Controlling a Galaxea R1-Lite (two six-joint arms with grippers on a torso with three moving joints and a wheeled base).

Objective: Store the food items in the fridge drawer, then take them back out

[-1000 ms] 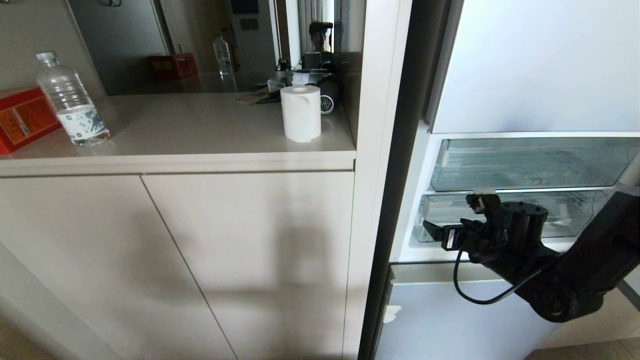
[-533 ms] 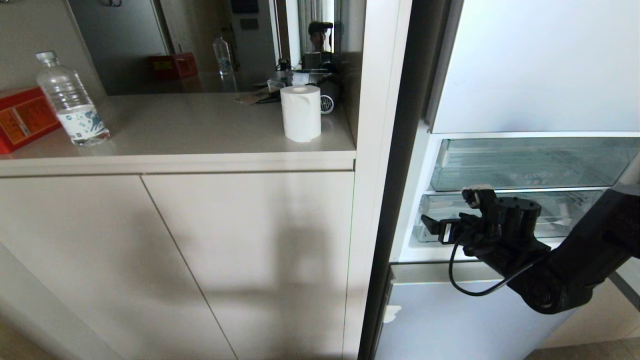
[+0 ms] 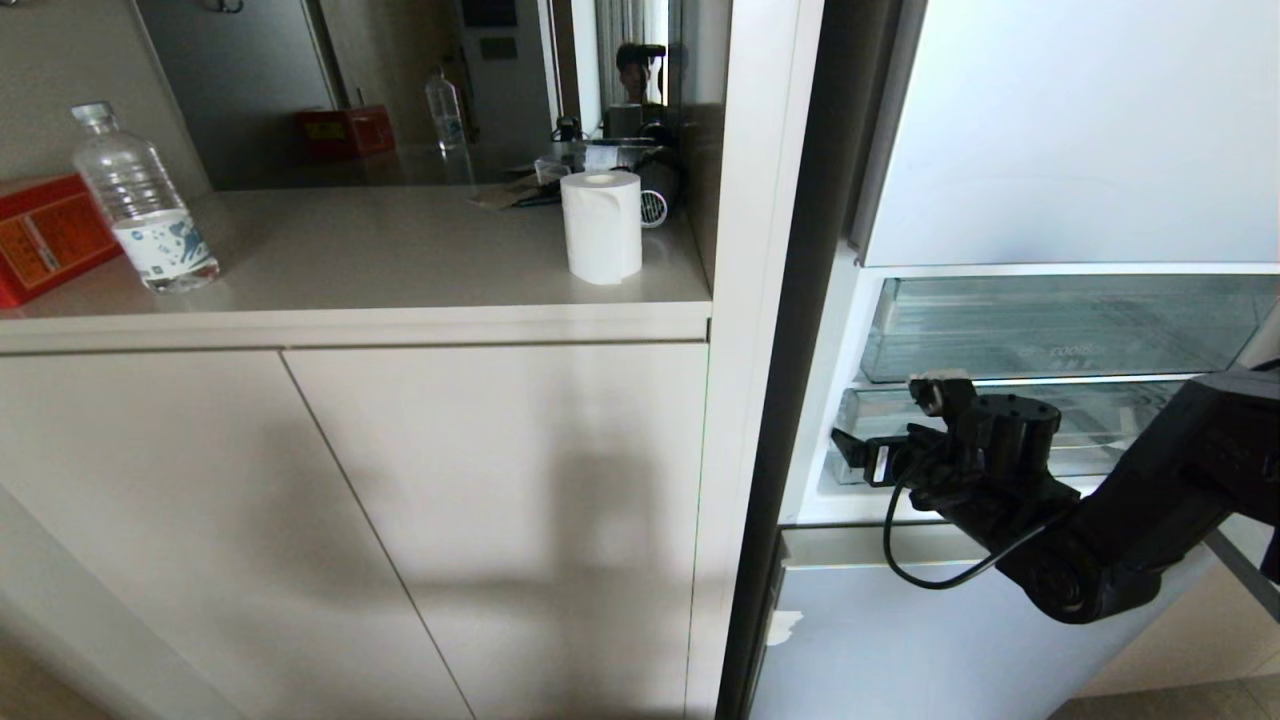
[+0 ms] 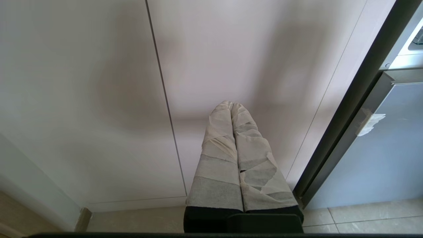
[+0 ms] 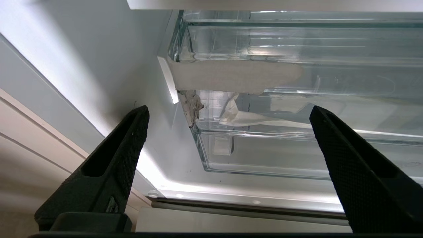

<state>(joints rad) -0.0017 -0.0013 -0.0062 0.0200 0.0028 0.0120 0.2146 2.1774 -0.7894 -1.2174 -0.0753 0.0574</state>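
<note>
The fridge drawer (image 3: 1010, 432) is the lower clear bin in the open fridge compartment; in the right wrist view its front (image 5: 284, 148) sits below a strip of pale tape (image 5: 231, 76), and it is pushed in. My right gripper (image 3: 885, 420) hovers just in front of the drawer's left end, open wide (image 5: 228, 109) with nothing between its black fingers (image 5: 122, 148). Off to the side, my left gripper (image 4: 230, 105) is shut and empty, its taped fingers pointing at a cabinet door. No food items are in view.
A second clear bin (image 3: 1060, 325) sits above the drawer, under the closed upper fridge door (image 3: 1080, 130). The beige counter (image 3: 400, 250) to the left holds a water bottle (image 3: 140, 200), a red box (image 3: 45, 235) and a paper roll (image 3: 602, 227). A person shows in the mirror behind.
My right arm has moved a little left, bringing the open gripper closer to the drawer's left end. Nothing else has moved.
</note>
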